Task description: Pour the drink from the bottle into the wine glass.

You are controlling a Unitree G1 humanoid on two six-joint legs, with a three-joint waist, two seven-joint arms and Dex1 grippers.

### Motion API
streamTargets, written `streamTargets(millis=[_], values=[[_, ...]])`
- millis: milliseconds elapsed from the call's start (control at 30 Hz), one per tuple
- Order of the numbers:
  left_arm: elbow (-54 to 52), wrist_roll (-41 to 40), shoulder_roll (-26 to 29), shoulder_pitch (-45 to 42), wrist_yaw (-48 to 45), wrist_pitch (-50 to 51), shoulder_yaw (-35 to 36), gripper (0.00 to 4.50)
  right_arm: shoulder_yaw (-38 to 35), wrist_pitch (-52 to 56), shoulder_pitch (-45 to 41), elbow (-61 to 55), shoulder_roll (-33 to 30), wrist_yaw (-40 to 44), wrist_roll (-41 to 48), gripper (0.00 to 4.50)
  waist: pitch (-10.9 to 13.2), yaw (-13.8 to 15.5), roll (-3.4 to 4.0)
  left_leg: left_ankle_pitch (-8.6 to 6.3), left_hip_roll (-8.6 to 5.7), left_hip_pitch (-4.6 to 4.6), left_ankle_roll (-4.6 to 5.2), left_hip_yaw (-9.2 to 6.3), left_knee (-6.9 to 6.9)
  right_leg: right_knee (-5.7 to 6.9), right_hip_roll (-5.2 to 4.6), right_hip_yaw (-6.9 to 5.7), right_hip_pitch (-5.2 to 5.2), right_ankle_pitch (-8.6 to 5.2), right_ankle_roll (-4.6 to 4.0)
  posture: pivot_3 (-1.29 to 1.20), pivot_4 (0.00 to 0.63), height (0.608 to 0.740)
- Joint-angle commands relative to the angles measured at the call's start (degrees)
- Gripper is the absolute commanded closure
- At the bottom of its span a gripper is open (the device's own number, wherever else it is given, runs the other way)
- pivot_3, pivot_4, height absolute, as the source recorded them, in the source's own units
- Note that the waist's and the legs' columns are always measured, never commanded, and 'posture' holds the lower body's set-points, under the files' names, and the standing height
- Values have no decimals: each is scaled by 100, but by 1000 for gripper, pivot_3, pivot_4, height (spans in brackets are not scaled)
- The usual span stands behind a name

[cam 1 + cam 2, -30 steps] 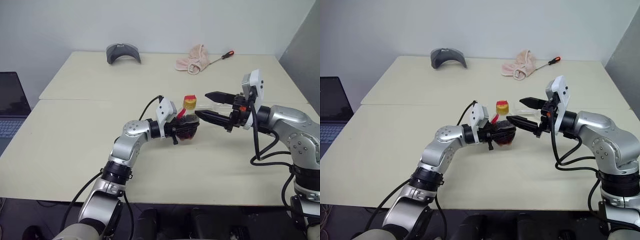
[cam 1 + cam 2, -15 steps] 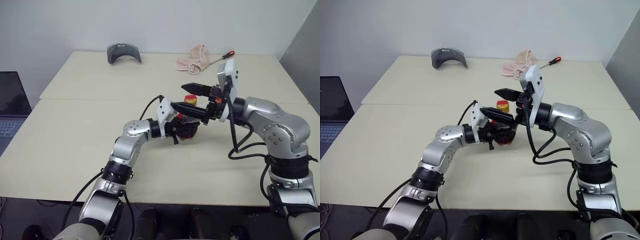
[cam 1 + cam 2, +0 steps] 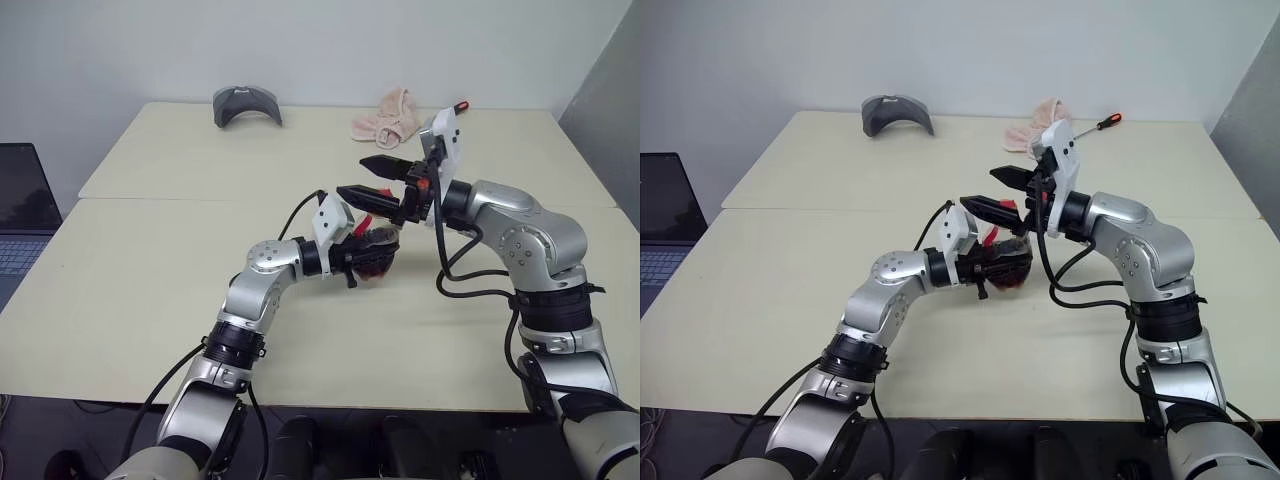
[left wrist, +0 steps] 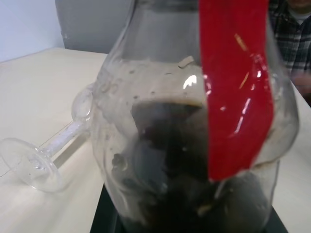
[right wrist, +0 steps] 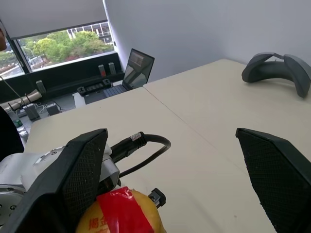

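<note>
My left gripper (image 3: 368,250) is shut on the bottle (image 3: 376,264), a squat clear bottle held just above the table with dark drink (image 4: 170,194) in its lower half and a red label strip (image 4: 235,87). Its yellow-and-red cap (image 5: 121,216) sits low between the wide-apart fingers of my right gripper (image 3: 352,176), which is open and reaches in from the right at the level of the bottle's top. The wine glass (image 4: 43,155) lies on its side on the table beyond the bottle; in the eye views my right arm hides it.
A grey curved object (image 3: 247,103), a pink cloth (image 3: 385,115) and a red-handled screwdriver (image 3: 455,107) lie along the table's far edge. A laptop (image 3: 25,205) stands off the table to the left. A person in a plaid shirt (image 4: 291,29) is off the table to the near right.
My right arm has swung left and forward, bringing its open gripper from beside the bottle to over its cap. The left gripper and bottle have stayed put.
</note>
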Motion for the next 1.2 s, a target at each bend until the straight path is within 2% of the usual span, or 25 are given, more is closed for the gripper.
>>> streamTargets(millis=[33,500,600,867,1033,1200], values=[[-299,-54,18,-42,-2,-84,15,3528,-137,-110,-18,-112,-130,153,-8,0,0,0,0,0,0,0,0,-1,0,0,0,0,0,0,0,0,150,740],[-242,-47,9,-93,-23,-90,-24,3529,-488,190,541,-608,-691,444,420,0,0,1,0,-1,1,0,1,0,0,-1,0,-1,1,0,0,0,150,740],[-220,-45,4,-112,-32,-94,-28,3529,-538,292,600,-733,-697,446,565,557,0,-3,0,-1,1,0,1,0,0,-1,0,0,1,0,0,0,150,740],[-198,-44,20,-129,-30,-100,-36,3529,-561,353,643,-819,-745,483,719,3218,0,1,0,-1,0,0,1,-1,0,-1,0,-2,2,0,0,0,150,740],[-208,-56,26,-127,-24,-85,-31,3530,-620,240,621,-824,-795,654,813,3285,0,1,0,-1,0,0,1,-1,0,-1,0,-2,2,0,0,0,150,740],[-240,-64,28,-99,-12,-76,-42,3530,-975,157,495,-624,-711,739,1082,3285,0,1,0,-1,1,0,1,-1,0,-1,0,-2,2,0,0,0,150,740]])
